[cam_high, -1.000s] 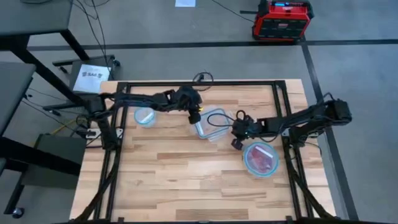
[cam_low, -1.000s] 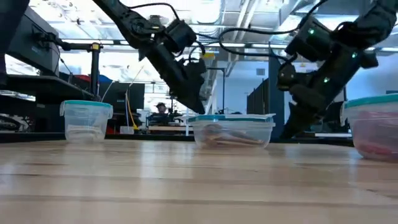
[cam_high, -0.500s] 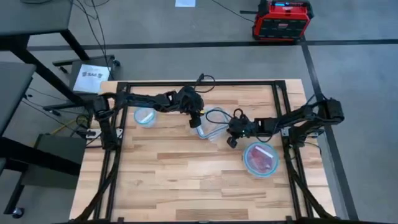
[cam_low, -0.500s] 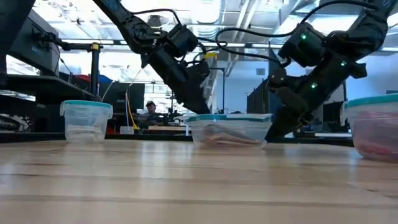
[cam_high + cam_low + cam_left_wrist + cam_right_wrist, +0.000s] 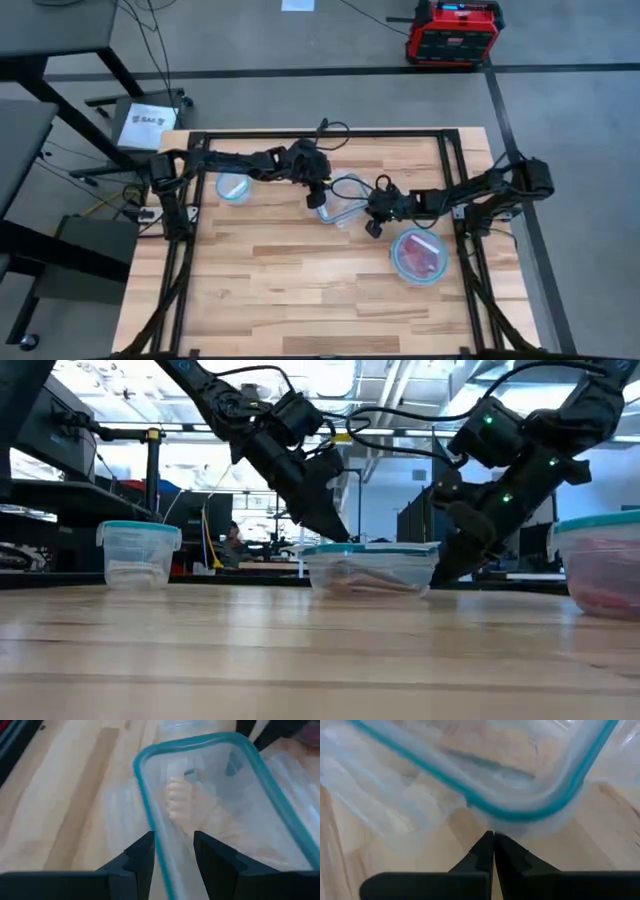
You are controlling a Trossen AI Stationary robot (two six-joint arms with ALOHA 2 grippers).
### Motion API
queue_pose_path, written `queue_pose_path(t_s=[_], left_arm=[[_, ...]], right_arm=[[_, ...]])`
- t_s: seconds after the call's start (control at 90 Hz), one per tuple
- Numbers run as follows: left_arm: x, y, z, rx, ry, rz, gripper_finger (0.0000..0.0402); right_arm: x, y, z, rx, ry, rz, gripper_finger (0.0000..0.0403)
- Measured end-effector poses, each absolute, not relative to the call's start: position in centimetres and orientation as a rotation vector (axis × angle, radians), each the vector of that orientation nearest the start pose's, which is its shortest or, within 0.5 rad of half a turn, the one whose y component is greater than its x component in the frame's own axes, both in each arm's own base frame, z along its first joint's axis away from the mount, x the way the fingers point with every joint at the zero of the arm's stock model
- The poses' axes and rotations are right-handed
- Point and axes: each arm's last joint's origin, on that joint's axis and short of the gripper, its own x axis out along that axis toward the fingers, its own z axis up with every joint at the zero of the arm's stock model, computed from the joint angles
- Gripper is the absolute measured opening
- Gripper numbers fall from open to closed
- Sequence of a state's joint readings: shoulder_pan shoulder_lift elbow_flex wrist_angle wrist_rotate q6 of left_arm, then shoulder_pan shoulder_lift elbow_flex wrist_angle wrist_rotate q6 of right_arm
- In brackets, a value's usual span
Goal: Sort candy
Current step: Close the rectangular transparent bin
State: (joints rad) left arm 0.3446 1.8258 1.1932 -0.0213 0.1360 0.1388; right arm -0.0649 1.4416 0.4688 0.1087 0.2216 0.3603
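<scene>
A clear rectangular plastic container (image 5: 345, 198) with a teal rim and rounded corners sits mid-table on the pale butcher-block wood table (image 5: 300, 290), its thin walls glossy and see-through. The left gripper (image 5: 172, 851) straddles one long wall, its two dark angular fingers narrowly parted with the teal rim running between them. Inside, blurred through the plastic, lies pale orange-tinged candy (image 5: 187, 807), its wrappers too soft to read. The right gripper (image 5: 493, 851) points at a rounded corner of the same container from outside, its black fingers pressed together tip to tip with nothing between them. A small round tub (image 5: 234, 187) stands near the left arm's base, and a larger round tub (image 5: 418, 255) holding red and pink candy sits beside the right arm.
</scene>
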Motion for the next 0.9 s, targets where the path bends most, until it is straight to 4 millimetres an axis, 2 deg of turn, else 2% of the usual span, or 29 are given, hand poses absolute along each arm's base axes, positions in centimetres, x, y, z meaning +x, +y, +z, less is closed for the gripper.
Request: queue_pose_path(t_s=[0.111, 0.2, 0.267, 0.378, 0.533, 0.589, 0.667, 0.767, 0.9], left_arm=[[37.4, 13.0, 21.4, -0.020, 0.751, 0.136, 0.0123], [37.5, 12.8, 22.4, -0.004, 0.812, 0.113, 0.0123], [37.5, 12.5, 23.1, 0.008, 0.842, 0.103, 0.0123], [36.3, 11.6, 24.8, 0.045, 0.851, 0.161, 0.0123], [33.2, 10.1, 27.1, 0.084, 0.771, 0.257, 0.0123], [31.9, 9.5, 27.4, 0.070, 0.730, 0.265, 0.0123], [29.9, 8.6, 27.5, 0.032, 0.671, 0.281, 0.0123], [27.6, 7.7, 26.3, -0.017, 0.618, 0.292, 0.0123], [25.6, 6.4, 24.8, -0.066, 0.546, 0.290, 0.0123]], right_arm=[[22.6, -1.6, 14.3, 0.271, 0.898, -0.367, 0.0000], [21.9, -1.1, 16.3, 0.259, 0.887, -0.336, 0.0000], [21.6, -1.0, 18.0, 0.237, 0.806, -0.305, 0.0000], [21.6, -1.6, 20.1, 0.179, 0.646, -0.277, 0.0000], [23.6, -3.6, 21.8, 0.068, 0.388, -0.177, 0.0000], [24.7, -4.6, 21.4, 0.051, 0.325, -0.098, 0.0000], [26.3, -6.1, 20.0, 0.037, 0.268, -0.019, 0.0000], [27.8, -7.9, 17.6, 0.023, 0.204, 0.058, 0.0000], [28.6, -9.6, 14.1, 0.063, 0.210, 0.095, 0.0000]])
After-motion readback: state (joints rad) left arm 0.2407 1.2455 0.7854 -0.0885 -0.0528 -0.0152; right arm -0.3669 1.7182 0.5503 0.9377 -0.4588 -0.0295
